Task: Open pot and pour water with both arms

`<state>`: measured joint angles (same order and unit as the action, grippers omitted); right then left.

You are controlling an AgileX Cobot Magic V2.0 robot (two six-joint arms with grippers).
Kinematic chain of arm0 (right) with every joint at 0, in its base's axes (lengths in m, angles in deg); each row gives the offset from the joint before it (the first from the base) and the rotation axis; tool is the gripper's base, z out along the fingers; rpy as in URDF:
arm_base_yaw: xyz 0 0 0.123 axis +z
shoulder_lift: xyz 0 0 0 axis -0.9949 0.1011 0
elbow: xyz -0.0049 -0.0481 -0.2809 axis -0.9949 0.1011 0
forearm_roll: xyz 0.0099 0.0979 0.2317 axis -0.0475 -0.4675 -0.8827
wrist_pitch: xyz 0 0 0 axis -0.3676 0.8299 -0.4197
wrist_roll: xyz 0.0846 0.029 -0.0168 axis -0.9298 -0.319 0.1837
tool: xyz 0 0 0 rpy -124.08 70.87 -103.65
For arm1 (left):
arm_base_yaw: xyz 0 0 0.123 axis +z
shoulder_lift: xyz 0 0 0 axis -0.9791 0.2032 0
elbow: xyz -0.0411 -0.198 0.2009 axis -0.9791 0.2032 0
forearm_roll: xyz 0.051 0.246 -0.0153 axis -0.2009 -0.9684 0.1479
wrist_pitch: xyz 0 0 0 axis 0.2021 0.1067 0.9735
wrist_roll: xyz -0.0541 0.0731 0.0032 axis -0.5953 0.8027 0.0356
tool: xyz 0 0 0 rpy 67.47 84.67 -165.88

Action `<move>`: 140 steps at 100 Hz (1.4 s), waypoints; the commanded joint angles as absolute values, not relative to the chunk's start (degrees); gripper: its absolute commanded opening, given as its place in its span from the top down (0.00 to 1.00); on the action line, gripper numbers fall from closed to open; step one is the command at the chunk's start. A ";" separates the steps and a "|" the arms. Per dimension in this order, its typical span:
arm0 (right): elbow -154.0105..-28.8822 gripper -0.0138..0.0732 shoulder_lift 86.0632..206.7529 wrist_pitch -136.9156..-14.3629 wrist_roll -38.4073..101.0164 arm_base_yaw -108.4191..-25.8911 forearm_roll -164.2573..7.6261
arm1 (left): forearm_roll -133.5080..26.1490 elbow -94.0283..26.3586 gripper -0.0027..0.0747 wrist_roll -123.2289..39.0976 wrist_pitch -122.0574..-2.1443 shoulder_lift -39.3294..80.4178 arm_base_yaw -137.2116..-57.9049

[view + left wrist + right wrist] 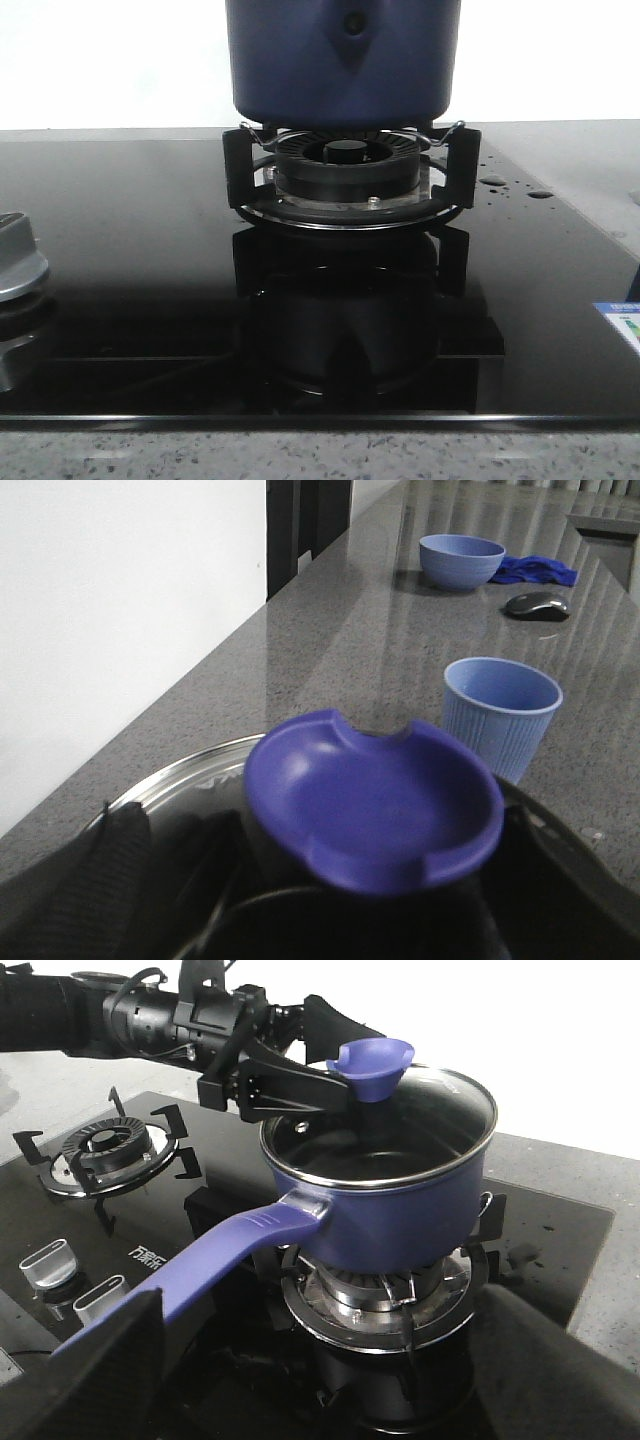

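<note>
Step in hand: opening. The pot [390, 1195] sits on the burner ring [345, 165] of the stove top [120, 250], which lies on the desk [330, 650]; its long handle [215, 1255] points toward the right tool [320, 1360], whose 2 fingers stand spread on either side of it, not touching.

The left tool [340, 1085] is open around the lid knob [372, 1063]; the glass lid [440, 1110] sits flat on the rim, so I judge it not yet lifted.

Next move likely calls for pinching the knob and carrying the lid clear, then closing on the handle.

Contents: pot interior dark, water not discernible. The blue cup [500, 715] and the bowl [461, 560] farther along the desk show nothing inside.
</note>
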<state>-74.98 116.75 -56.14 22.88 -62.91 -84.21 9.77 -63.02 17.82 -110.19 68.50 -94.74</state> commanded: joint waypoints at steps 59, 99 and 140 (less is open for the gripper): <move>-76.90 0.19 117.47 -60.45 23.60 -63.01 -84.65 | 16.21 -64.73 0.55 17.89 -103.39 65.71 -100.27; -76.90 0.19 117.47 -66.43 22.86 -63.15 -67.45 | 21.39 -64.73 0.70 17.89 -108.61 60.43 -97.84; -75.09 0.19 112.95 -53.81 -1.81 -74.68 -34.55 | 18.19 -64.73 0.70 12.59 -111.28 49.17 -93.62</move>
